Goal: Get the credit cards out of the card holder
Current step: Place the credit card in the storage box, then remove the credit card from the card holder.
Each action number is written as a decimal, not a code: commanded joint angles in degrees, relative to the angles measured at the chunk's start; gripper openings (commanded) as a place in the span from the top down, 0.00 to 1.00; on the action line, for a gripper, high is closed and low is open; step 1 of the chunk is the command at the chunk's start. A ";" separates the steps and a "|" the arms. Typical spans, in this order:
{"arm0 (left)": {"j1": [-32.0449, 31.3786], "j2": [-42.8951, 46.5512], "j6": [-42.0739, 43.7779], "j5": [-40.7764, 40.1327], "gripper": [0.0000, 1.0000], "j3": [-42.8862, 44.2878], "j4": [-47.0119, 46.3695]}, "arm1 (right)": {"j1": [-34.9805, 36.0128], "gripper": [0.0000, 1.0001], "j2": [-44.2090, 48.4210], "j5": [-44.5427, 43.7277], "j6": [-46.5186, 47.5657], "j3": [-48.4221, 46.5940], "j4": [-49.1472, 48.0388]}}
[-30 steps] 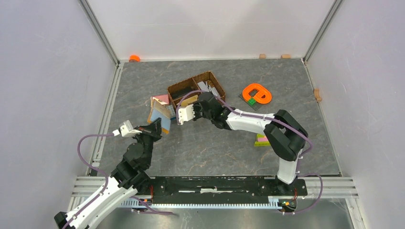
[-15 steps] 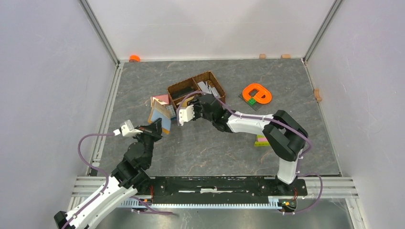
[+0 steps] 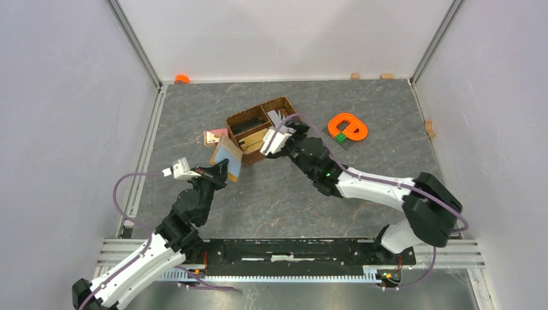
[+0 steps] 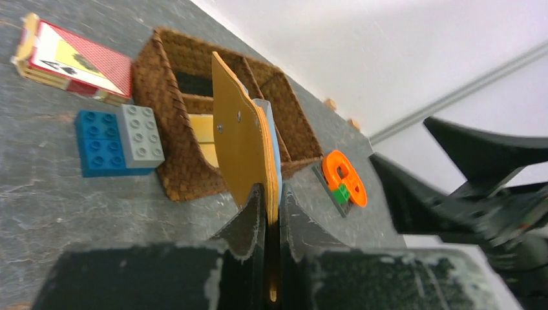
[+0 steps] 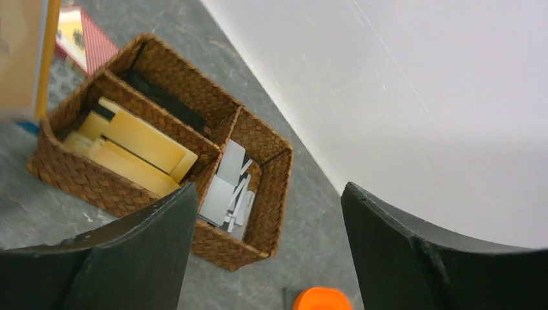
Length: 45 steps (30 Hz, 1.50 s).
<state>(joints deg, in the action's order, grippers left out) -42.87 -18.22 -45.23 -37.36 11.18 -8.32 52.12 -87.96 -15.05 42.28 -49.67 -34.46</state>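
My left gripper (image 4: pixel 271 197) is shut on the lower edge of the mustard-orange card holder (image 4: pixel 242 142), holding it upright just in front of the wicker basket (image 4: pixel 171 77). Its light blue inner panel shows from above (image 3: pixel 227 159), and one edge shows at the top left of the right wrist view (image 5: pixel 22 58). My right gripper (image 5: pixel 268 194) hangs open and empty above the basket's right compartment (image 3: pixel 292 126). Grey cards (image 5: pixel 229 184) lie in that compartment. Cream-yellow cards (image 5: pixel 139 145) lie in the left one.
A red playing-card box (image 4: pixel 74 61) and a blue-and-grey brick (image 4: pixel 119 139) lie left of the basket. An orange ring (image 3: pixel 347 126) on a dark plate sits to its right. Small wooden blocks (image 3: pixel 430 128) line the mat edges, and an orange piece (image 3: pixel 182 79) is at the back left corner.
My right gripper has gone from shut to open and swung from beside the card holder to over the basket's right compartment. The left gripper has shifted the card holder slightly right.
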 commanded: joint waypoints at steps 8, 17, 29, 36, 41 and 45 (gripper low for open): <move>-0.28 -9.14 7.15 24.11 0.98 1.54 -16.56 | 0.23 0.06 22.79 -2.10 -42.07 3.22 24.47; -0.28 -21.15 8.87 34.79 0.98 3.33 -23.62 | 0.09 0.02 38.85 4.95 -51.64 27.07 16.95; -0.28 -27.02 7.00 48.88 0.98 5.14 -31.23 | -17.57 0.02 40.48 34.00 -62.64 35.30 7.40; 2.54 -33.02 2.07 58.03 0.98 4.58 -40.83 | -23.07 0.02 41.88 42.96 -69.22 41.28 -4.83; 3.36 -37.18 -1.83 64.99 0.98 3.99 -51.34 | -27.06 0.02 42.32 48.34 -77.62 45.88 -18.10; 3.41 -40.15 -4.85 69.77 0.98 4.10 -58.96 | -28.76 0.02 43.47 51.97 -80.87 47.33 -24.15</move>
<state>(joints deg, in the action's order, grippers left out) -39.81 -56.42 -44.91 24.43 14.52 -52.69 24.60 -45.91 30.72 -32.73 -3.33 -45.80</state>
